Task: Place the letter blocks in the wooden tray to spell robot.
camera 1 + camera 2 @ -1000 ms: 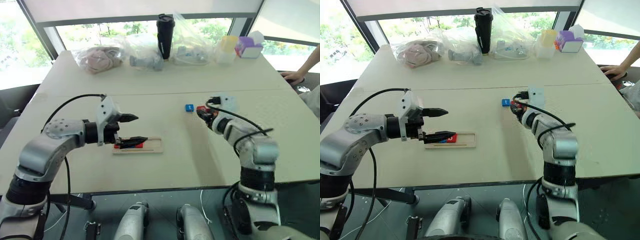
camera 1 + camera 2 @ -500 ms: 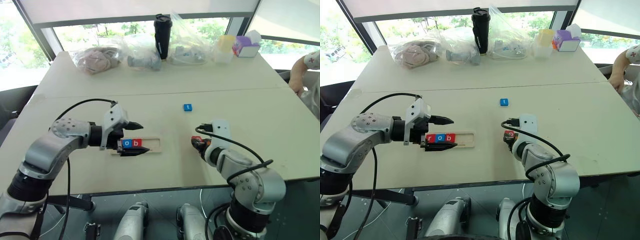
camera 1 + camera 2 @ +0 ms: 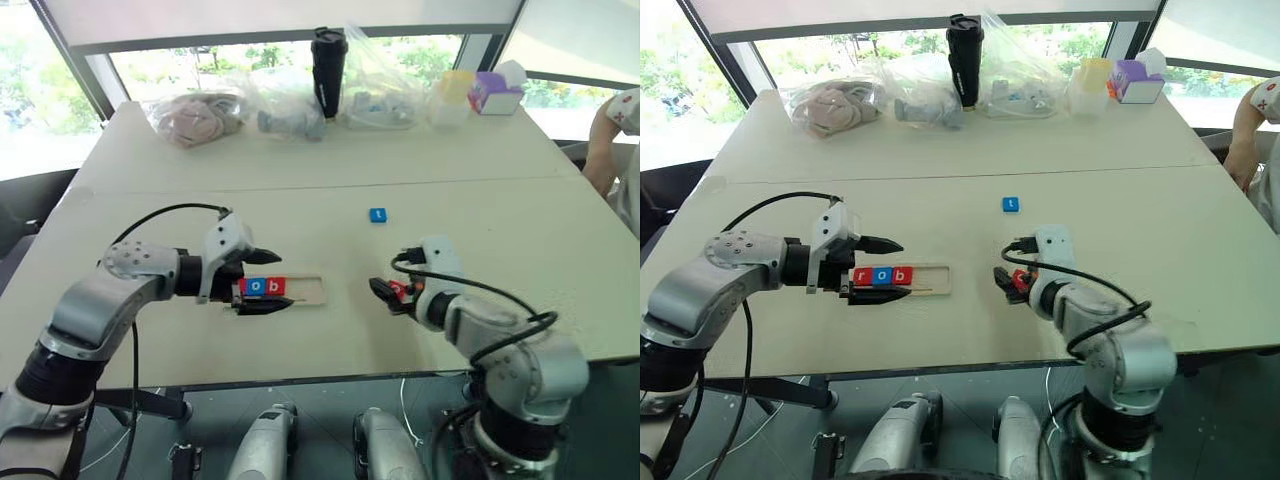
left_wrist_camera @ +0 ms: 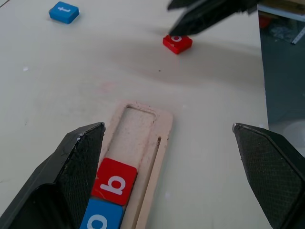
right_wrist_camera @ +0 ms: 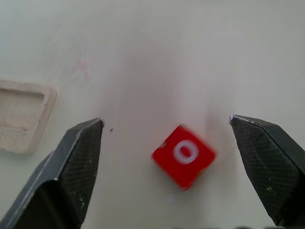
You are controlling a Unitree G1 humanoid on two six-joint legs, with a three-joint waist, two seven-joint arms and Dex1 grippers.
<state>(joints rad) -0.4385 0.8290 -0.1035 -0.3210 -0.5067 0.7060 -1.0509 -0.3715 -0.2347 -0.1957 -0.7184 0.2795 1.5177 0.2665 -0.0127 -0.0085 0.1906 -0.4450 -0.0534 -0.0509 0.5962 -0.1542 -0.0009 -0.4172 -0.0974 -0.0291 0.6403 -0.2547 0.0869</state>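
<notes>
Lying flat on the pale tabletop [image 3: 940, 215], a small red square tile marked with a white "o" [image 5: 184, 155] sits released between the right gripper's [image 5: 178, 157] spread fingers. At its nine o'clock, the long pale-wood tray [image 3: 930, 279] holds red, blue, red tiles [image 3: 881, 276] under the left gripper's [image 3: 883, 270] parted fingers. At twelve o'clock lies a blue tile [image 3: 1011, 204].

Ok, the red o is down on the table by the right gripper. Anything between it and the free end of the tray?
Nothing visible. Bare table lies between the red o and the empty end of the wooden tray. The left gripper, open, straddles the filled end over r, o, b, not the free slots.
</notes>
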